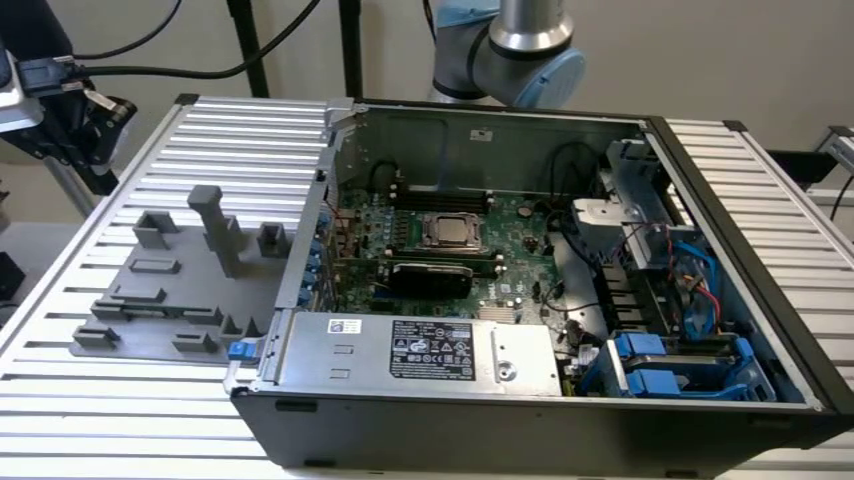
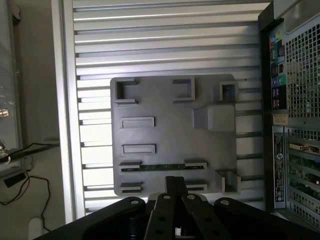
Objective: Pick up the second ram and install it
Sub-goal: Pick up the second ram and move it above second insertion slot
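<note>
The second ram is a thin green stick standing on edge between two low blocks of the grey holder plate. My gripper hangs above the plate. Its black fingertips are pressed together and shut on nothing, and they hang much higher than the ram, apart from it. The same grey holder plate lies at the exterior view's left, next to the open computer case. Inside the case, the motherboard faces up.
Tall grey blocks rise from the holder plate. The case's rear panel borders the plate on one side. A silver power supply, blue drive cages and loose cables fill the case. Black cables and a stand are past the slatted table's far corner.
</note>
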You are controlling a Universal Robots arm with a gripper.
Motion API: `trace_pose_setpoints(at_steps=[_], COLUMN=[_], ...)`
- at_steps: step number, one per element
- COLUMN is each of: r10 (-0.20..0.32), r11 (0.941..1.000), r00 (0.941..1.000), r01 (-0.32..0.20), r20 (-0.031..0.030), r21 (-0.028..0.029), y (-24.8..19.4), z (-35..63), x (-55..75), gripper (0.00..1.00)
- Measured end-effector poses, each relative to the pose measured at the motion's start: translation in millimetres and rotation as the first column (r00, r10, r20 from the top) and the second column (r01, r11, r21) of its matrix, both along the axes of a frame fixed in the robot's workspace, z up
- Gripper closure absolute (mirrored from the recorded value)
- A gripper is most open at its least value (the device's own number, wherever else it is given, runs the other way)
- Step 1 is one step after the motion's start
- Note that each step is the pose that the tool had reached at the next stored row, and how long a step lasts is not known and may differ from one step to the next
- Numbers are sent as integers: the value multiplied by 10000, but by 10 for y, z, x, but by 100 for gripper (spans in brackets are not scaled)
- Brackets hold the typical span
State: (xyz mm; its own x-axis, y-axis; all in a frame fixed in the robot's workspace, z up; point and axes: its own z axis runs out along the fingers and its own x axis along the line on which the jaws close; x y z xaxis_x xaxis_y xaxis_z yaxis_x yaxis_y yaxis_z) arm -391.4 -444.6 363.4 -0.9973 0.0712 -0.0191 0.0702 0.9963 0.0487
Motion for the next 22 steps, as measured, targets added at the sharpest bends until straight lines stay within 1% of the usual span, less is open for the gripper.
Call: trace_pose_setpoints(at_steps=[7, 10, 13, 15, 18, 20, 22], r10=[51, 294, 737, 1101, 1641, 1995, 2351], r11=[10000, 9996, 9973, 9939, 9864, 9799, 9720], r00=[10000, 9996, 9973, 9939, 9864, 9799, 9720], r01=[-51, -294, -737, -1101, -1641, -1995, -2351], r20=[0, -1, 0, 0, 0, 1, 1], r21=[0, -1, 0, 0, 0, 0, 0], y=[0, 1, 0, 0, 0, 0, 0], z=[0, -1, -5, -7, -9, -11, -12], x=[0, -1, -1, -1, -1, -1, -1], gripper=[89, 89, 89, 89, 89, 89, 89])
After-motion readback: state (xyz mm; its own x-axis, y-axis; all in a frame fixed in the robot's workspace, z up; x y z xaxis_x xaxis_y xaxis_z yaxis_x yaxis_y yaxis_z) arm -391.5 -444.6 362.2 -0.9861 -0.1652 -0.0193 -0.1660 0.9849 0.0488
